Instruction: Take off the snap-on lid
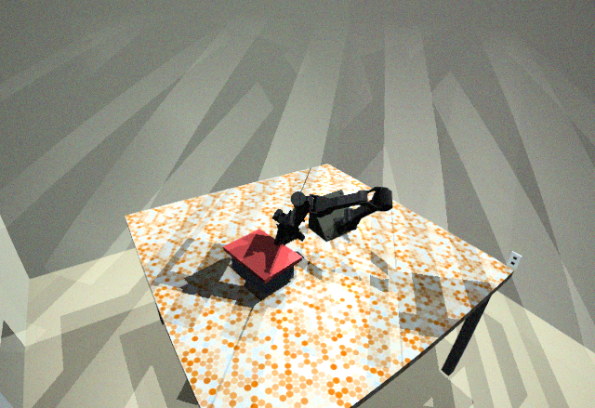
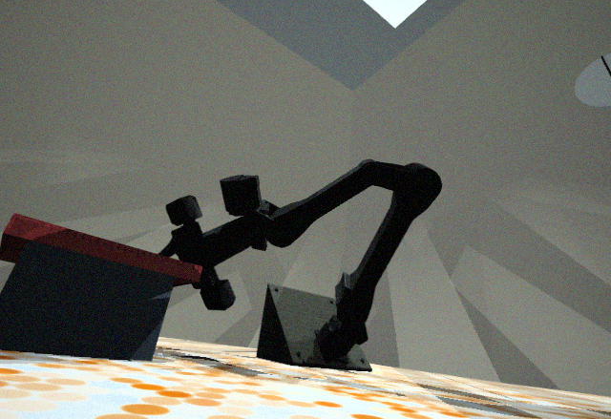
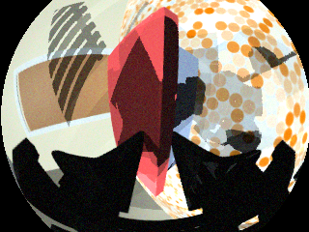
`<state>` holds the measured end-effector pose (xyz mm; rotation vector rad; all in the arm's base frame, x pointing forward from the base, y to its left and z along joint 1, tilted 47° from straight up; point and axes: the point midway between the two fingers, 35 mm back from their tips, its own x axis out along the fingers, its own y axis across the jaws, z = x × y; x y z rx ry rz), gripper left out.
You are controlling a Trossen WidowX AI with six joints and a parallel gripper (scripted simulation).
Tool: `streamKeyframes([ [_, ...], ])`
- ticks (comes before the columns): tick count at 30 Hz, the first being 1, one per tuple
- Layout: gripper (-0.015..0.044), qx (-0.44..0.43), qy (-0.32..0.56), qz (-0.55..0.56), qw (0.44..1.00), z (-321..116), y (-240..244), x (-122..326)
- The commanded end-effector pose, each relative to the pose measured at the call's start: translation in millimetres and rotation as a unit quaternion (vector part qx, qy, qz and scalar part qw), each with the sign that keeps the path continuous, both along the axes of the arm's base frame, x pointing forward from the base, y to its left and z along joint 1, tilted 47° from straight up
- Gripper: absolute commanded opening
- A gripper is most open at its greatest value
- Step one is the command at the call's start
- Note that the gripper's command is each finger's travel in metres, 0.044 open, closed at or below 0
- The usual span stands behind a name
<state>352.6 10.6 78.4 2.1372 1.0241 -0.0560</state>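
The red lid [image 1: 240, 244] [image 2: 113, 249] [image 3: 152, 36] sits on top of the dark storage box [image 1: 261, 289] [image 2: 83, 301] [image 3: 189, 63], which stands on the table [image 1: 312, 341]. No gap shows between lid and box in the top and exterior views. My gripper [image 1: 287, 248] [image 2: 179, 268] [image 3: 157, 134] is open around the lid's edge, on the side towards the arm's base. One finger lies over the lid's top and the other is below its rim, mostly hidden in the top view. The wrist view shows the lid edge-on between the two fingertips.
The arm's wedge-shaped base mount [image 1: 326, 230] [image 2: 293, 323] stands behind the gripper, across from the box. The table's front edge runs beyond the box's near side. A brown panel with a pale border [image 3: 63, 92] lies beyond the table in the wrist view. Hard shadows cross the table.
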Motion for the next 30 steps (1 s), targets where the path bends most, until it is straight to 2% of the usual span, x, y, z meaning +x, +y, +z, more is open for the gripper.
streamKeyframes([
  [1,0.0,0.0,-0.001,0.0,1.0,1.2,-1.2,0.2],
  [30,0.0,0.0,-0.001,0.0,1.0,5.2,-5.6,-0.3],
])
